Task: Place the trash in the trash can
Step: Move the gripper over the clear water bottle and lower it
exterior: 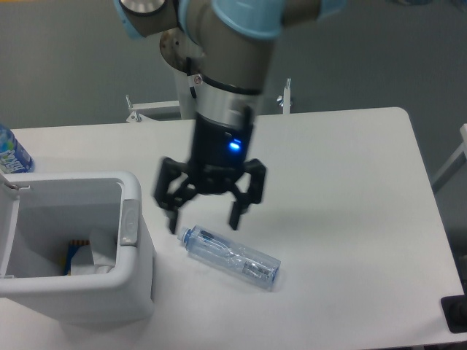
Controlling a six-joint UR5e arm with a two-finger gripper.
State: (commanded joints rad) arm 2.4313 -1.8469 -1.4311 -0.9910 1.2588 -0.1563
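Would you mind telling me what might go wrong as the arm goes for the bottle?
The bottle lies on its side on the smooth table, so it may roll or slip as the open gripper closes. It looks thin and crushed, so it may buckle. The bin stands close, so a swing could clip its rim.

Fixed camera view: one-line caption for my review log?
Open end effector above the crushed bottle lying on the table, beside the open trash can.

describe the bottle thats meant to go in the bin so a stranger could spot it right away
Start at the white bin at the table's left edge and look just to its right, below the open gripper. The bottle lies there on its side, clear and slightly crushed. The other bottle, behind the bin, stands upright with a blue label.
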